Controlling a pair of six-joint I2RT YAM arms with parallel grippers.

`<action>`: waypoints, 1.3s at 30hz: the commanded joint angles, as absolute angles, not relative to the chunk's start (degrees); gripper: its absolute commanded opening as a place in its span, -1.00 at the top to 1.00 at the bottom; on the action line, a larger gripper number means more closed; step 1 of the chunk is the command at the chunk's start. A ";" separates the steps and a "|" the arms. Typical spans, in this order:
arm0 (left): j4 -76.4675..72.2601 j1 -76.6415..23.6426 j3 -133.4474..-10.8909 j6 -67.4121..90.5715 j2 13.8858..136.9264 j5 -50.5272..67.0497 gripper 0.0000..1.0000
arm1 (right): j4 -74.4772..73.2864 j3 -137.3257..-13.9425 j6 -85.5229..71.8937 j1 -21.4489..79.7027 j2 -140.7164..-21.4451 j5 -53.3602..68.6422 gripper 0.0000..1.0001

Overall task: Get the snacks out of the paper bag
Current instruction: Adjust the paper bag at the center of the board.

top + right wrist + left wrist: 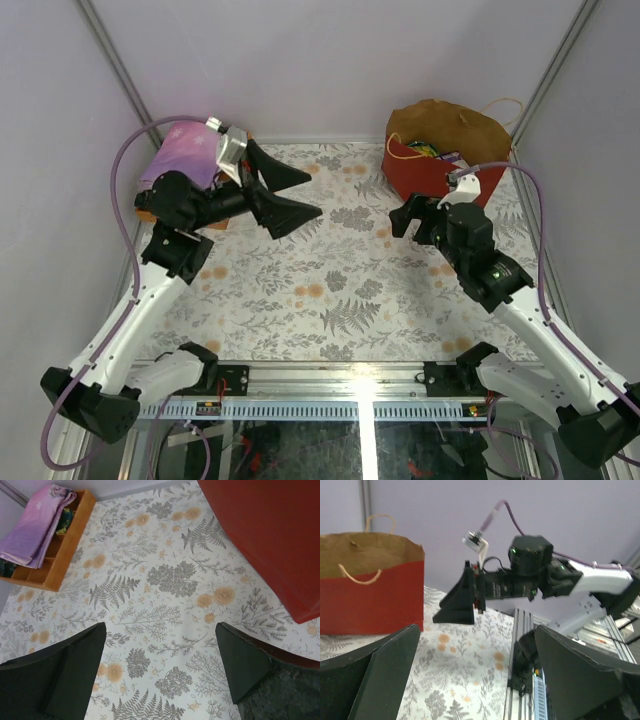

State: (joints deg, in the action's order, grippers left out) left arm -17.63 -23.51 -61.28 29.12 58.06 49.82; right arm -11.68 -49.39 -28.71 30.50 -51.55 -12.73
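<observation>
**Red bag still full, both arms empty**

Red paper bag (445, 150) stands upright at the far right of the floral surface (330, 290), mouth open to the ceiling. The snacks (425, 150) are all inside it. From above you can glimpse only a few glossy packets, yellow-green and dark, low against the left of the opening.

Your right fingers (60, 675) are spread wide and hold nothing. They hang just beside the bag's near wall, pointing more across the surface than down at it. To reach in cleanly, I would lift them above the rim first, then come down through the mouth. Steer clear of the cord handles (362, 575), which could snag, and avoid pushing the wall, since the bag looks light enough to tip.

Your left fingers (375, 675) are wide apart too and empty, well away on the left. They could steady the bag if it shifts.

At the far left, a wooden tray (65, 555) holds a pink-purple cloth (35, 525).
</observation>
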 commanded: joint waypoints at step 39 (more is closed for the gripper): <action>26.02 -36.83 -126.02 33.05 122.51 1.10 -0.58 | -6.06 -47.91 -14.99 29.62 -37.14 -38.04 -0.98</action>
State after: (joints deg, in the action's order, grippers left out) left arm 30.30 -36.38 -127.81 32.75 125.29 -0.40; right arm -7.11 -47.99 -16.43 29.93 -36.05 -36.07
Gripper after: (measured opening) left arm 0.852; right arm 0.993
